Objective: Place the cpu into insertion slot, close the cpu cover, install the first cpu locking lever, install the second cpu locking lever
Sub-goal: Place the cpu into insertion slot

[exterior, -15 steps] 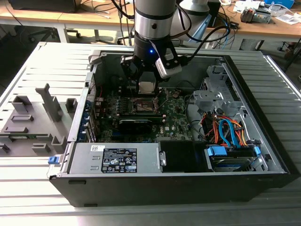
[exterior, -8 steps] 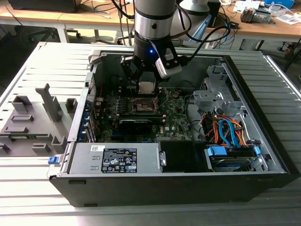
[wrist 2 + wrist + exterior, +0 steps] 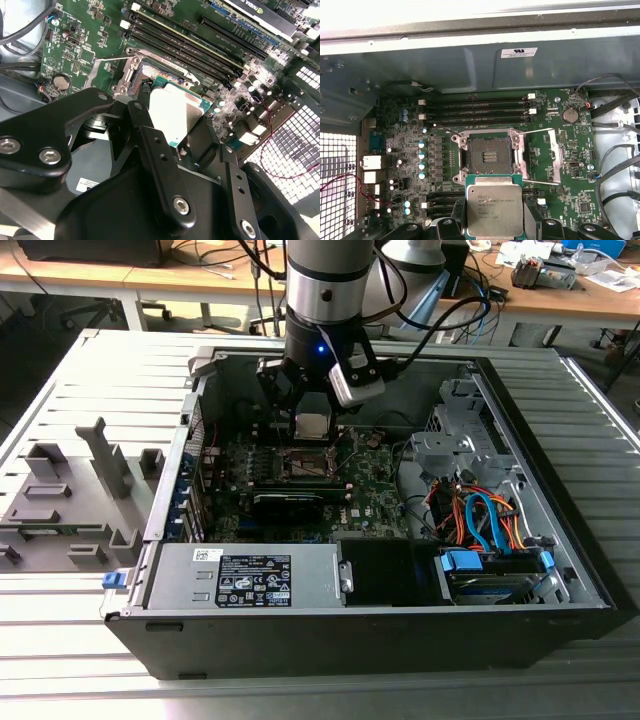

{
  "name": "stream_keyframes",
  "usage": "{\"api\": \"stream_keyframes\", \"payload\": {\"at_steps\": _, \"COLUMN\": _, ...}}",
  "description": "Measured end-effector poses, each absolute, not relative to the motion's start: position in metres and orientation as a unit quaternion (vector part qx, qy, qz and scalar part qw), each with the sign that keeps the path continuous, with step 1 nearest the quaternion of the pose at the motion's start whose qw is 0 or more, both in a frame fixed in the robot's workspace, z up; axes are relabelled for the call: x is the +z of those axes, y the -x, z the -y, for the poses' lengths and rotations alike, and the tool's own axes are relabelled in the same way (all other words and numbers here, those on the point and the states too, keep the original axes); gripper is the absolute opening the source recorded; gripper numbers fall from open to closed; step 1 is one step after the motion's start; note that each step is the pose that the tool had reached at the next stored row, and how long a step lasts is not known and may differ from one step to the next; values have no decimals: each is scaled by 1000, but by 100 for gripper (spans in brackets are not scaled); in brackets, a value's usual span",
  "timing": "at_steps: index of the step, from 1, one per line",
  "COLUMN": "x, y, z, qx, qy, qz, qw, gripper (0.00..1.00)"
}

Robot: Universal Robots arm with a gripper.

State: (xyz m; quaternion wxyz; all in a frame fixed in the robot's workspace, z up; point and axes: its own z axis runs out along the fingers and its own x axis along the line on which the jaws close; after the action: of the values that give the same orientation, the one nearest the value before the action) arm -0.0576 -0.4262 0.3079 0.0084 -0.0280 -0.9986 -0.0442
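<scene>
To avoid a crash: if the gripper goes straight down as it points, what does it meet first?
Probably the slot; the cpu in the gripper would touch it first. Depth is unclear.

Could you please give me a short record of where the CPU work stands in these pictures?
gripper: shut on the cpu
cpu: held above the motherboard, near the insertion slot, not seated
insertion slot: uncovered, empty
motherboard: inside the open computer case
</scene>
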Motion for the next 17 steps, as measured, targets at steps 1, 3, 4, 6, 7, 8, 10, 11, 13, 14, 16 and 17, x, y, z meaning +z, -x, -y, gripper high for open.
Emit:
{"api": "stream_keyframes", "payload": {"at_steps": 1, "x": 308, "y": 58, "z": 426, "qx": -44, "qy": 29, "qz": 999, "qw": 8, "gripper": 54}}
{"api": "stream_keyframes", "payload": {"at_steps": 3, "x": 308, "y": 58, "z": 426, "qx": -44, "qy": 32, "qz": 998, "qw": 8, "gripper": 54}}
{"api": "stream_keyframes", "payload": {"at_steps": 4, "x": 308, "y": 58, "z": 426, "qx": -44, "qy": 33, "qz": 998, "qw": 8, "gripper": 54}}
{"api": "stream_keyframes", "payload": {"at_steps": 6, "x": 308, "y": 58, "z": 426, "qx": -44, "qy": 37, "qz": 998, "qw": 8, "gripper": 54}}
{"api": "stream_keyframes", "payload": {"at_steps": 7, "x": 308, "y": 58, "z": 426, "qx": -44, "qy": 38, "qz": 998, "qw": 8, "gripper": 54}}
{"api": "stream_keyframes", "payload": {"at_steps": 8, "x": 308, "y": 58, "z": 426, "qx": -44, "qy": 39, "qz": 998, "qw": 8, "gripper": 54}}
{"api": "stream_keyframes", "payload": {"at_steps": 10, "x": 308, "y": 58, "z": 426, "qx": -44, "qy": 41, "qz": 998, "qw": 8, "gripper": 54}}
{"api": "stream_keyframes", "payload": {"at_steps": 11, "x": 308, "y": 58, "z": 426, "qx": -44, "qy": 42, "qz": 998, "qw": 8, "gripper": 54}}
{"api": "stream_keyframes", "payload": {"at_steps": 13, "x": 308, "y": 58, "z": 426, "qx": -44, "qy": 45, "qz": 998, "qw": 8, "gripper": 54}}
{"api": "stream_keyframes", "payload": {"at_steps": 14, "x": 308, "y": 58, "z": 426, "qx": -44, "qy": 46, "qz": 998, "qw": 8, "gripper": 54}}
{"api": "stream_keyframes", "payload": {"at_steps": 16, "x": 308, "y": 58, "z": 426, "qx": -44, "qy": 47, "qz": 998, "qw": 8, "gripper": 54}}
{"api": "stream_keyframes", "payload": {"at_steps": 17, "x": 308, "y": 58, "z": 426, "qx": -44, "qy": 49, "qz": 998, "qw": 7, "gripper": 54}}
